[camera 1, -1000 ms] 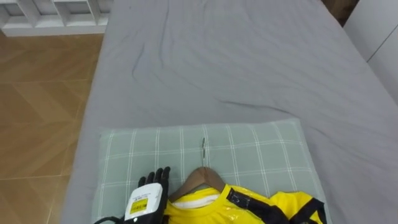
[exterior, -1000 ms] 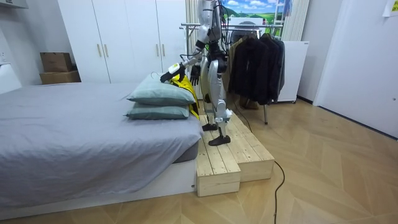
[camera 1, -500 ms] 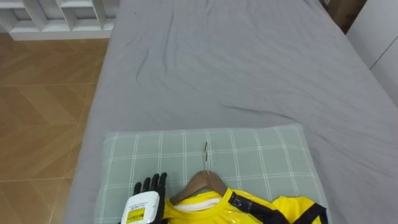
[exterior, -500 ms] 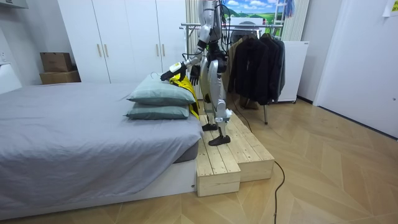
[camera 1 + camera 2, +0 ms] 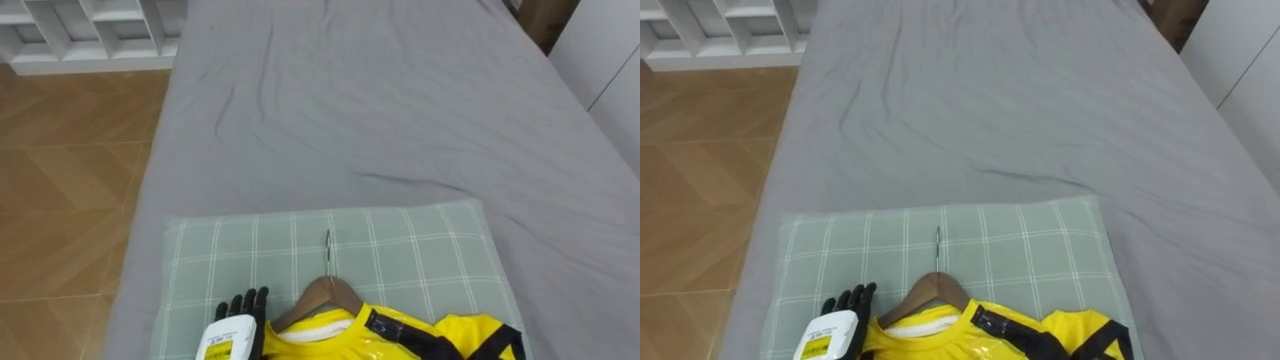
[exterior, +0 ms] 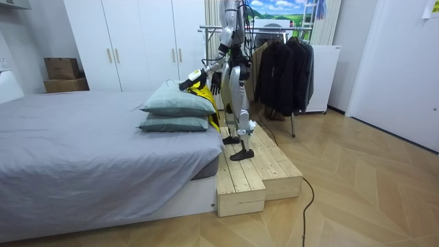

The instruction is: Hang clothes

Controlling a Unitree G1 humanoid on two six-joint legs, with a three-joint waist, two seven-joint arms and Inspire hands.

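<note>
Robot stands upright on a wooden platform (image 6: 257, 171) at the foot end of the bed (image 5: 400, 100), facing down its length. A clothes rack (image 6: 281, 68) with dark garments is behind it, and white wardrobes (image 6: 137, 41) stand along the far wall.

Bed: grey sheet, lightly creased, running away from the robot. White shelving (image 5: 90, 30) sits on the floor at far left.

Pillow (image 5: 400, 250): green check, lying across the near end of the bed, long side left to right. In the room view it sits on top of a second pillow (image 6: 175, 123).

Yellow garment (image 5: 400, 340): black trim, on the near edge of the pillow. Collar is to the far side and the body runs off the near edge of the frame. In the room view it hangs down the pillows' side toward the robot.

Hanger (image 5: 325, 292): wooden, inside the collar, shoulders spanning left to right. Its metal hook (image 5: 327, 250) lies flat on the pillow, long axis near to far, tip pointing away from the robot.

Left hand (image 5: 240, 308): on the pillow just left of the hanger's left shoulder. Fingers are stretched out and slightly spread, pointing far, holding nothing.

Right hand (image 6: 215, 81): hangs at the robot's side. Its fingers are open.
</note>
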